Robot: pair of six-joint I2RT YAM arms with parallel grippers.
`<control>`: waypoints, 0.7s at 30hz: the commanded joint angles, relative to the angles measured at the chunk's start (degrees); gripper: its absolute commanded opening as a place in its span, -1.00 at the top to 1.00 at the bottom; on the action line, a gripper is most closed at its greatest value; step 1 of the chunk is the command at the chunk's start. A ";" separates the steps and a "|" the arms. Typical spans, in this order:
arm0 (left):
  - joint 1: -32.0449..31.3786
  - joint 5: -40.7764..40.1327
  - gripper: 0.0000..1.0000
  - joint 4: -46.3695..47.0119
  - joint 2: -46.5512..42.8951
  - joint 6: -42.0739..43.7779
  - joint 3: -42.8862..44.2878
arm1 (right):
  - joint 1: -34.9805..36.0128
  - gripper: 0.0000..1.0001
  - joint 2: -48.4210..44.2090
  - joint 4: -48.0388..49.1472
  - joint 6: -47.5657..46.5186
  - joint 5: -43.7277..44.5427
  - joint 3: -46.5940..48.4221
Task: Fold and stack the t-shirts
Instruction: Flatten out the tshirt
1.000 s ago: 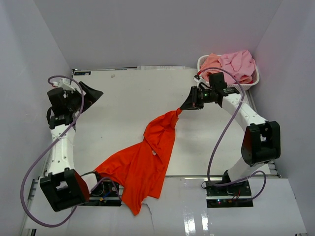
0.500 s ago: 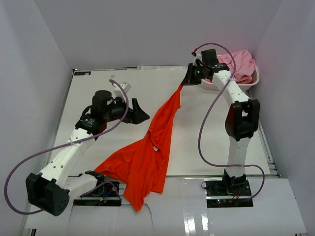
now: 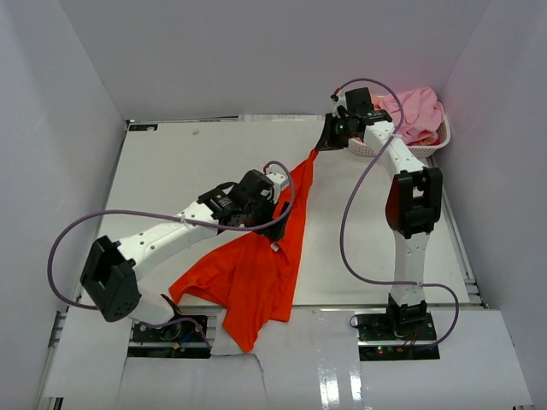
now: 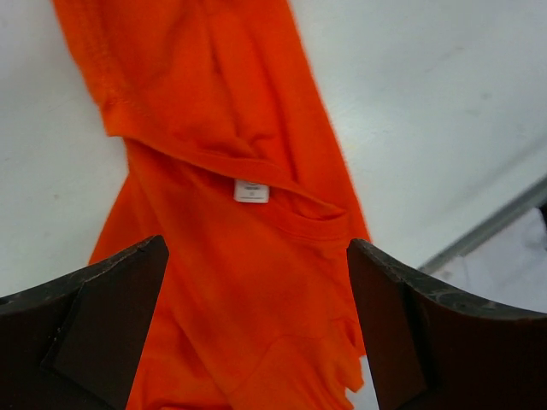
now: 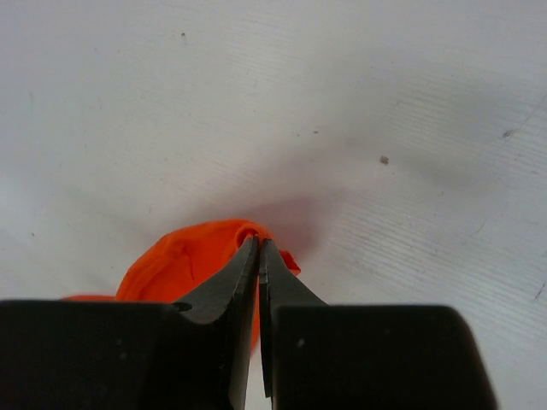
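Spreading the orange-red t-shirt (image 3: 256, 273), judged 1 step before folding: stretched across the table (image 3: 171, 171). Pinching a far corner in the right gripper (image 5: 259, 248), closed on cloth; hovering above the collar label (image 4: 251, 191) with the left gripper (image 4: 256, 248), wide apart. Next, likely: lowering, gripping there, pulling flat.

Plain orange-red t-shirt (image 3: 256, 278), pink shirts (image 3: 414, 107), seemingly white basket (image 3: 430, 147)

I can read no text: the only label in my left wrist view is a white neck tag (image 4: 251, 190) on the orange-red t-shirt (image 4: 256, 299), its print too small to read.
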 commanded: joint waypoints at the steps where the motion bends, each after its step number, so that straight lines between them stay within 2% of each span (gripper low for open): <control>1: 0.53 -10.08 -0.96 -2.41 4.22 -0.57 3.57 | 0.15 0.85 -6.66 2.46 -1.58 0.40 -2.21; 7: 8.78 -3.59 -0.96 2.51 6.97 -1.02 3.05 | 0.15 0.84 -10.80 2.46 -2.55 0.40 -5.20; 12: 9.93 -2.45 -0.88 3.92 11.17 -0.66 4.71 | 0.15 0.85 -11.85 2.72 -2.73 -0.04 -6.34; 13: 10.54 -1.92 -0.77 4.27 11.80 -0.66 4.89 | 0.15 0.85 -11.85 2.81 -2.81 -0.30 -6.35; 14: 10.64 0.44 -0.75 4.45 12.32 -0.66 5.24 | 0.15 0.85 -11.85 2.81 -2.81 -0.39 -6.52; 19: 10.64 4.15 -0.72 5.77 14.35 -0.66 6.03 | 0.15 0.85 -12.20 2.99 -3.08 0.05 -7.31; 21: 10.64 4.59 -0.56 5.68 14.44 -0.58 6.29 | 0.15 0.84 -12.12 2.90 -3.16 0.22 -7.31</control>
